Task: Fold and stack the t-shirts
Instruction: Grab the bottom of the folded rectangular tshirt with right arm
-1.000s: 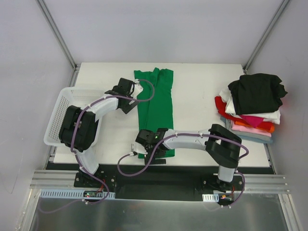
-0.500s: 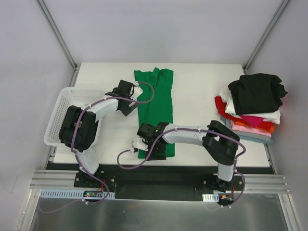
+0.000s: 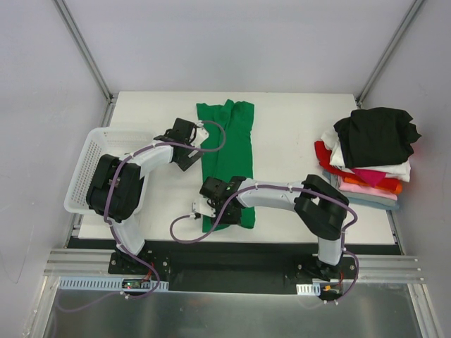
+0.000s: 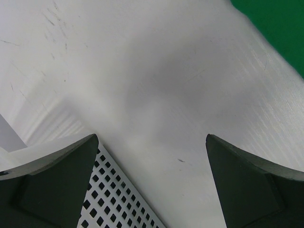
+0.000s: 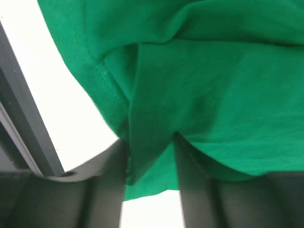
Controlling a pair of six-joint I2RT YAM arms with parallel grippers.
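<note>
Grey walls enclose a white desk [image 3: 296, 141], seen from the top.
- Green shirt [image 3: 227, 148]: folded into a long strip, running from upper centre to the desk's lower edge.
- Stack [image 3: 366, 176] of shirts: right edge of the frame, a black shirt [image 3: 373, 134] on top, with white, red, pink and orange layers below.
- Basket [image 3: 88, 151]: white mesh, left edge.
- Left pincer [image 3: 197, 134]: just beside the strip's left edge, upper part.
- Right pincer [image 3: 204, 209]: at the strip's lower end.

Left wrist view.
- Left pincer [image 4: 151, 142]: released, fingers [image 4: 57, 175] spread wide over bare desk [image 4: 142, 71].
- Basket [image 4: 118, 199]: mesh at bottom left.
- Green shirt [image 4: 275, 23]: a corner at upper right.

Right wrist view.
- Right pincer [image 5: 151, 147]: grasping the green shirt [image 5: 213, 85]; a hemmed fold fills the gap between the fingers [image 5: 107, 185].
- Desk [image 5: 71, 109]: white strip at left.
</note>
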